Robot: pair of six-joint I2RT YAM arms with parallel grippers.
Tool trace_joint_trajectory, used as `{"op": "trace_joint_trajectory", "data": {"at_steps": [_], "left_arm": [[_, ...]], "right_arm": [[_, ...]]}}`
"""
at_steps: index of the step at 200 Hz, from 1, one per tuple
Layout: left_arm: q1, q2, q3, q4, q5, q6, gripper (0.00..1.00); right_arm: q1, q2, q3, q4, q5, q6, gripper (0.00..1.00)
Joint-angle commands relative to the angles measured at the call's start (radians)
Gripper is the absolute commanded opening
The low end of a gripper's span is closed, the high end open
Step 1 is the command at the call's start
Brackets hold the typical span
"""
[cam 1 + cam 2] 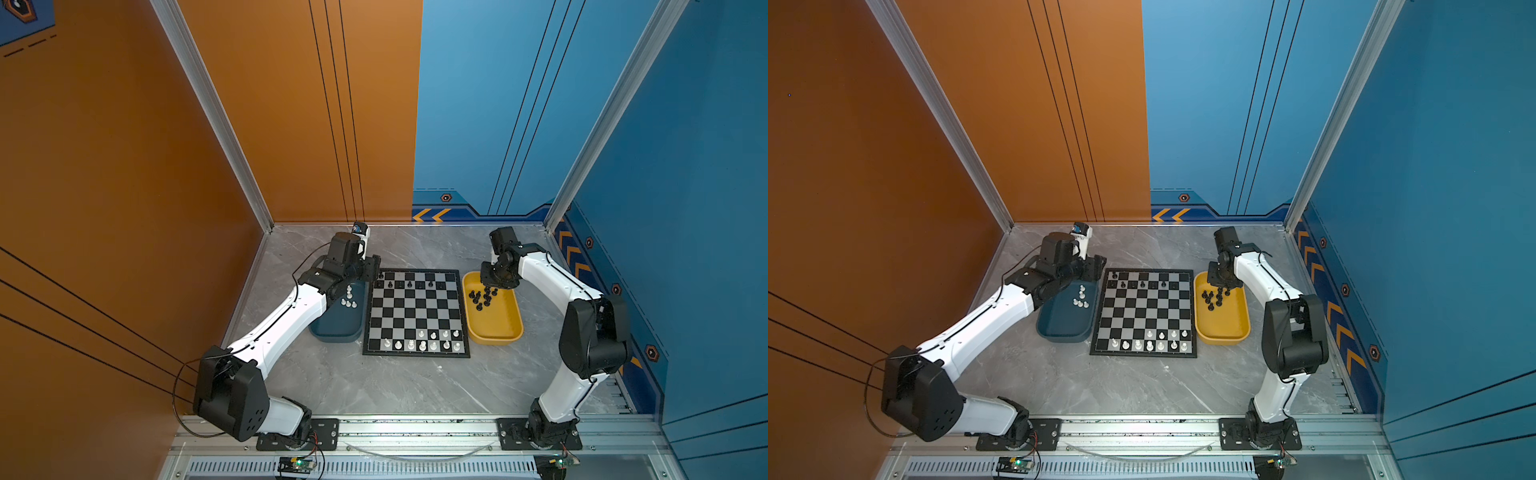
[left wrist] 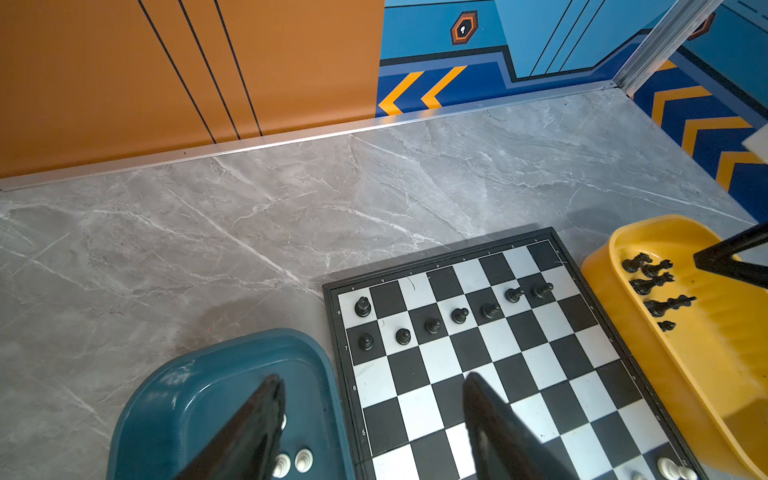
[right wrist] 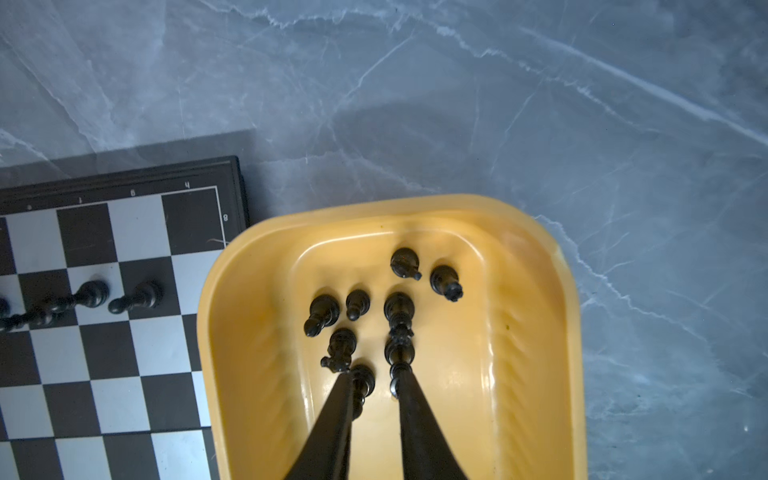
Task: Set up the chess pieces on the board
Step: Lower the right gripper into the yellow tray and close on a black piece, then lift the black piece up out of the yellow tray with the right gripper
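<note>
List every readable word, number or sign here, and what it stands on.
"8": white, on the black frame of the black-and-silver chessboard.
"7": same frame.
"6": same frame.
"5": same frame.
Letters along that frame's far edge: too blurred to read.
Mark inside the orange-and-black hexagon badge on the blue wall: unreadable.

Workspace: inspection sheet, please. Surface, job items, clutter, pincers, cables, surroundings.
Surface: grey marble tabletop.
Job's things: board flat; black pieces on far rows, white pieces on near rows; more in yellow tray and blue tray.
Clutter: nothing seen.
Pincers: left pincer open over blue tray and board edge; right pincer slightly open among pieces in yellow tray.
Cables: black cable loops off left arm.
Surroundings: orange wall, blue wall.
</note>
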Motion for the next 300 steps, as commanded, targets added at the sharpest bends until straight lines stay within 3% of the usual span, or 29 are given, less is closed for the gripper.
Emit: {"op": "trace_joint_trajectory", "data": {"at_steps": [1, 300], "left_arm": [[-0.005, 0.005, 0.029, -0.012, -0.005, -0.002, 0.7], [-0.007, 0.012, 0.047, -0.02, -0.001, -0.009, 0.69]], "right_arm": [[-0.017, 0.043, 0.023, -0.04, 0.017, -0.042, 0.26], [-0.072, 0.219, 0.084, 0.061, -0.042, -0.063, 0.32]]}}
